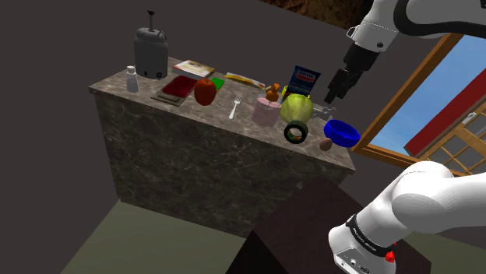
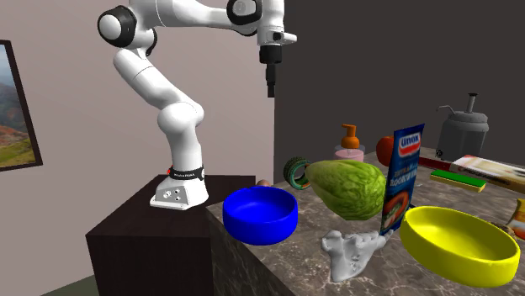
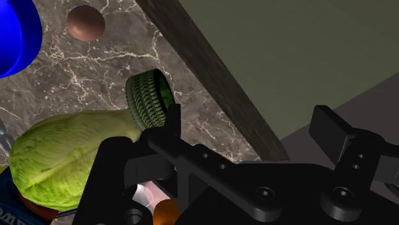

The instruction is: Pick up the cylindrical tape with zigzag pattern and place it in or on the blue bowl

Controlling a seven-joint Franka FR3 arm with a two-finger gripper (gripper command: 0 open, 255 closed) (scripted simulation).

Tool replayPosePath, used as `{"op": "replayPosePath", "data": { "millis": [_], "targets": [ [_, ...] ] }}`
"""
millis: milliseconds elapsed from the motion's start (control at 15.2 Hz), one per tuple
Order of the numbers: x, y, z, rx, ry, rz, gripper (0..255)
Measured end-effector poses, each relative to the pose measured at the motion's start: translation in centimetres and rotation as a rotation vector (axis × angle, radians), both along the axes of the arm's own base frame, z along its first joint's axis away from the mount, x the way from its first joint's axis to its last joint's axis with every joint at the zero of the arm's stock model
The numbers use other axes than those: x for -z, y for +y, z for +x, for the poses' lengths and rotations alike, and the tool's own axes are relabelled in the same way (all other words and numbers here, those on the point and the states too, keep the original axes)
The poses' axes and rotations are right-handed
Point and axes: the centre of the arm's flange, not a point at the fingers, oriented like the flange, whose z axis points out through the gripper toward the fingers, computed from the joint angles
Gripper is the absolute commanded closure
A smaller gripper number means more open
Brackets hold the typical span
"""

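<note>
In the wrist view, the gripper (image 3: pixel 252 124) body hides the near side of the green leafy cabbage (image 3: pixel 64 150) and nearly all of a pink bottle (image 3: pixel 148 193) behind it. One finger (image 3: pixel 171 121) overlaps the nearest rim of the zigzag tape roll (image 3: pixel 147 97). The blue bowl (image 3: pixel 14 35), beyond the tape from the fingers, is cut off by the picture's edge.

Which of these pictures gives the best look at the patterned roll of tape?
The wrist view: the tape roll is close, its green-and-red zigzag band plain. The shoulder view shows it as a small dark ring at the edge of the counter; in the second exterior view the lettuce hides part of it.
</note>
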Motion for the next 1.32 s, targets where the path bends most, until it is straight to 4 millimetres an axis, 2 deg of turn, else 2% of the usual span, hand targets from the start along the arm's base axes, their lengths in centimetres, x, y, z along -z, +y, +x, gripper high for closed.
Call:
{"op": "replayPosePath", "data": {
  "millis": [66,198,792,1188,1320],
  "targets": [
    [0.0,0.0,0.0,0.0,0.0,0.0,0],
    [1.3,-0.7,0.4,0.003,0.001,-0.002,0],
    [10.5,-6.2,3.8,0.02,0.007,-0.016,0],
    [17.4,-10.2,6.1,0.031,0.01,-0.026,0],
    [18.5,-10.9,6.3,0.033,0.01,-0.028,0]
  ]
}}
